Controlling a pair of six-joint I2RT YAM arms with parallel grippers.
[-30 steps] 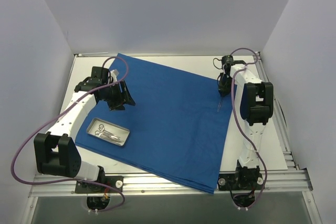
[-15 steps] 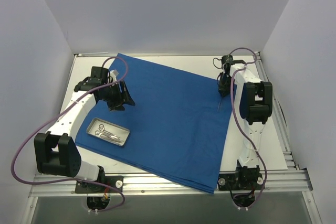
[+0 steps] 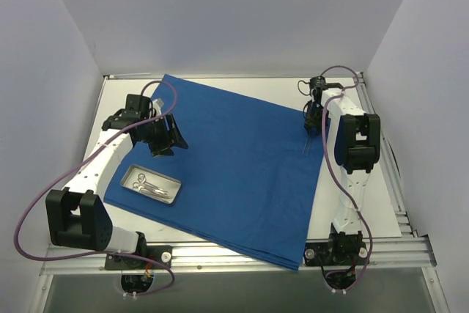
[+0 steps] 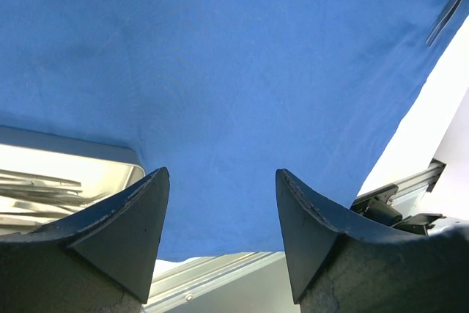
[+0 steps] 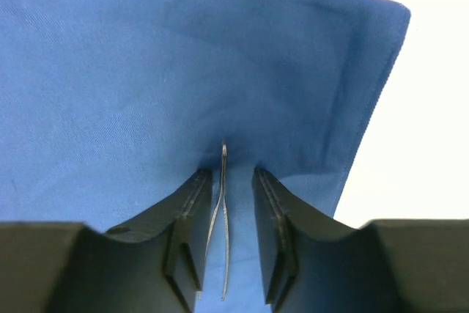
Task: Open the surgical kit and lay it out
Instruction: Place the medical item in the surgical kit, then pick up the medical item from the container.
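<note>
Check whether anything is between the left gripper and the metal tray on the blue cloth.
Nothing visible. The left gripper hangs open over bare blue cloth. The metal tray lies on that cloth a little nearer the arm's base, its top uncovered with the instruments inside.

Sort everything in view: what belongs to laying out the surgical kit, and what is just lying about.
Belongs to the job:
- blue drape
- metal tray
- scissor-like instruments in the tray
- tweezers near the drape's right edge

Just there:
- purple cable
- aluminium rail
</note>
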